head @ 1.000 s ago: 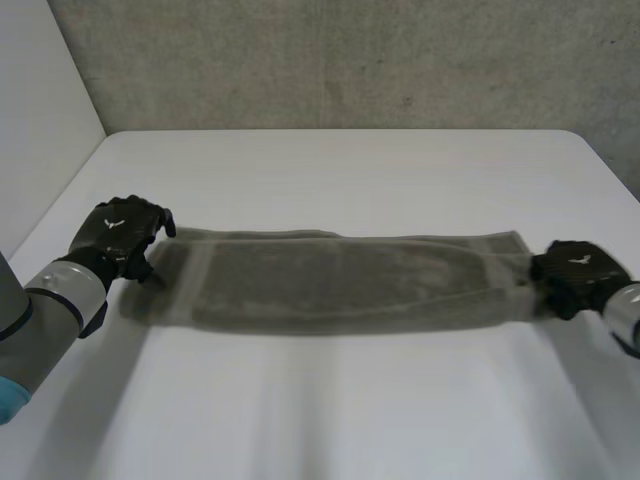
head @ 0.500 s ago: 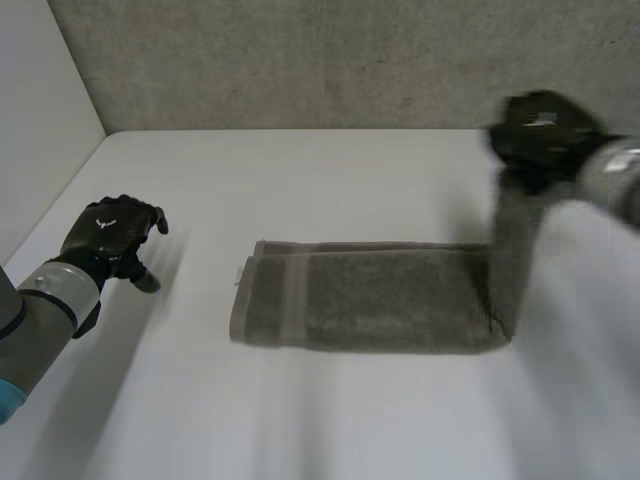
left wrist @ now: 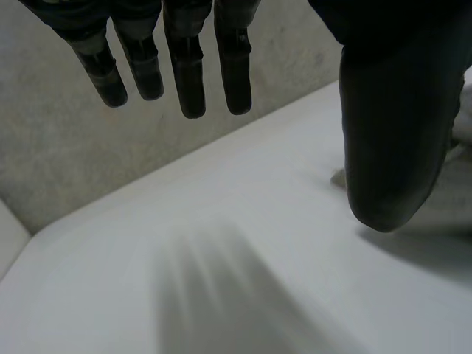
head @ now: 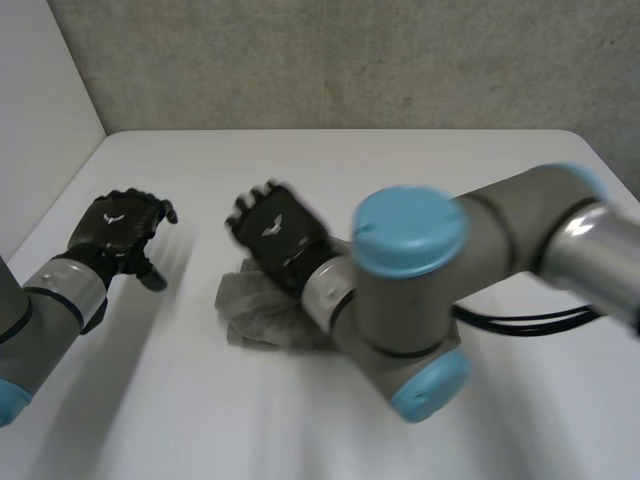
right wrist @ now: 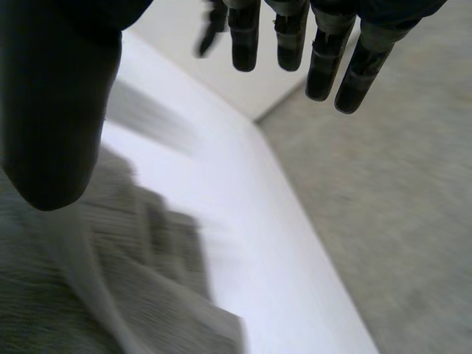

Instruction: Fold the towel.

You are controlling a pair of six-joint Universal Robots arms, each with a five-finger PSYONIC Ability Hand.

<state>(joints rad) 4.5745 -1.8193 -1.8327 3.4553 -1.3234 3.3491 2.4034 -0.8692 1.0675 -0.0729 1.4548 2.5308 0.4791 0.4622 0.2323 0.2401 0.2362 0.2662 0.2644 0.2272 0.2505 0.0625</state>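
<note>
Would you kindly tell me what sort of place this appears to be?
Probably a robotics test bench: a plain white table, a rough grey wall behind it, and a robot arm reaching over a grey towel.

The left robot hand (head: 125, 238) and the right robot hand (head: 285, 245) are matte black with segmented fingers (left wrist: 190, 63) and a small white mark (head: 113, 223) on the back; silver cuffs (head: 65, 290) join them to grey tubular arms (head: 500, 235) with round light-blue caps (head: 408, 232)

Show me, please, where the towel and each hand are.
towel (head: 250, 315), head view, on its crumpled near part.
left hand (head: 118, 225), head view, on the back of the hand.
right hand (head: 280, 238), head view, on the back of the hand.
</note>
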